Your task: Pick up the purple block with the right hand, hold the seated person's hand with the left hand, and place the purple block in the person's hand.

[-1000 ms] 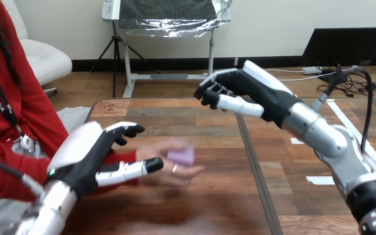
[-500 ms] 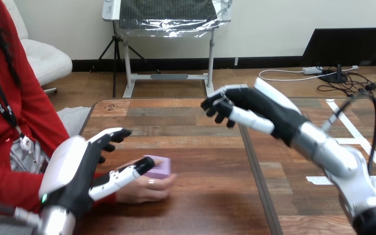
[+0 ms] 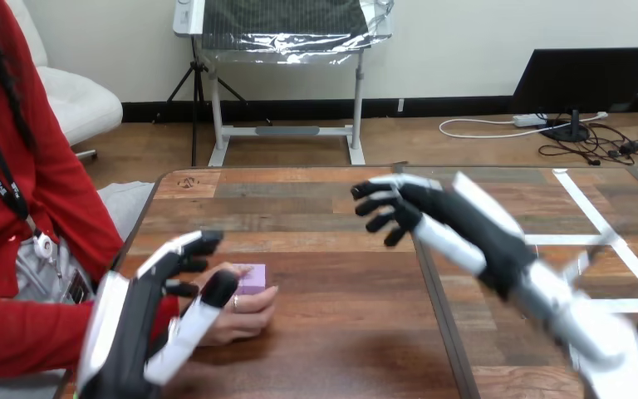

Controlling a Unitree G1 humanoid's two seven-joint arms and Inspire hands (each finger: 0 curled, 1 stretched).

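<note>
The purple block (image 3: 252, 277) lies in the person's hand (image 3: 237, 312), which rests on the wooden table (image 3: 332, 332) at the lower left with its fingers curled around the block. My left hand (image 3: 145, 324) is low at the left, just in front of the person's hand, with relaxed fingers spread and nothing in its grasp. My right hand (image 3: 432, 216) hovers above the table's middle, right of the block and well apart from it, its fingers loosely bent and empty.
A dark seam (image 3: 436, 299) runs front to back through the table. White tape strips (image 3: 606, 237) mark the table's right part. The person sits at the left edge.
The person's hand with the block has drawn back toward the left. My left hand has risen a little and pulled toward me. My right arm has lowered and drawn back.
</note>
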